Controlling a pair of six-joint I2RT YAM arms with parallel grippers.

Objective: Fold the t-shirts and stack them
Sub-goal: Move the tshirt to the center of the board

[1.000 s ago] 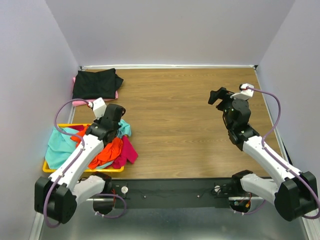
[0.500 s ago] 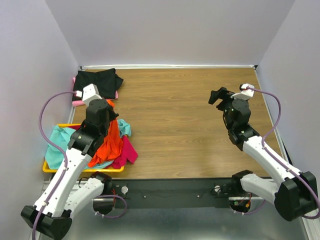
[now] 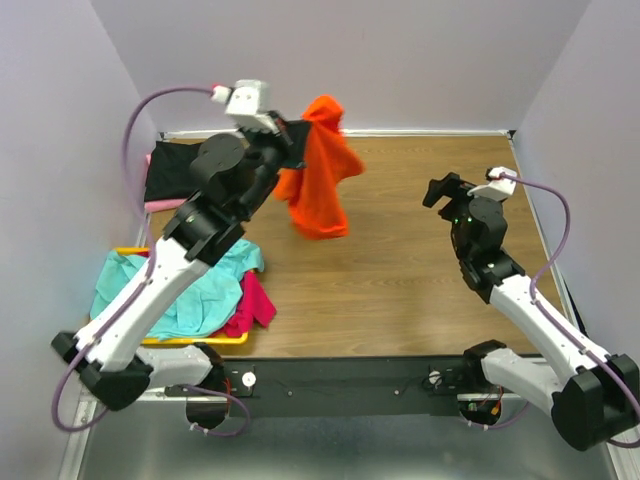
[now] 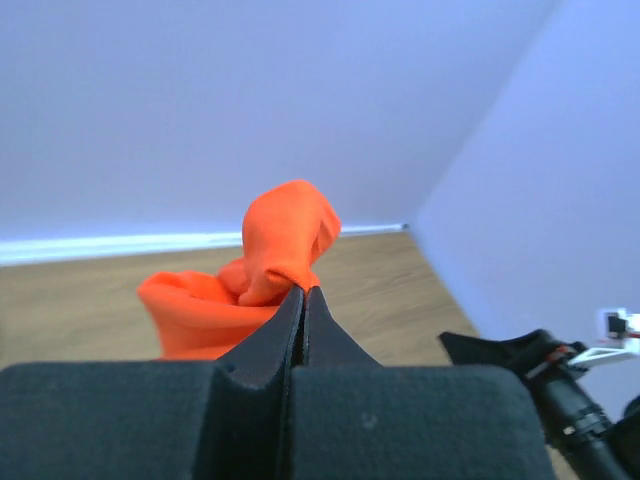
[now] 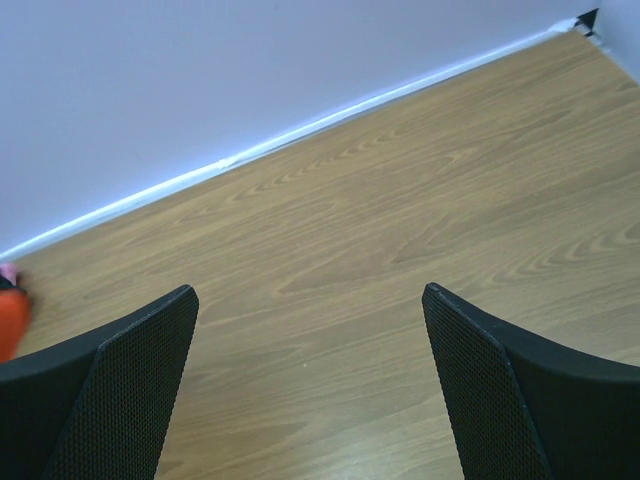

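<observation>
T-shirt (image 3: 318, 185), bright orange soft cloth: hung bunched in air beyond the shallow yellow plastic tray (image 3: 190, 341), left gripper (image 4: 302, 300) pinched shut on its top fold. Right gripper (image 5: 308, 300), well right of the tray, gaped empty. Judged light, limp, unbreakable; better gripped at a hem corner or shoulder.

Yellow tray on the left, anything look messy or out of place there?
Yes. The teal shirt and magenta shirt lie crumpled and spill over the tray rim onto the table.
</observation>
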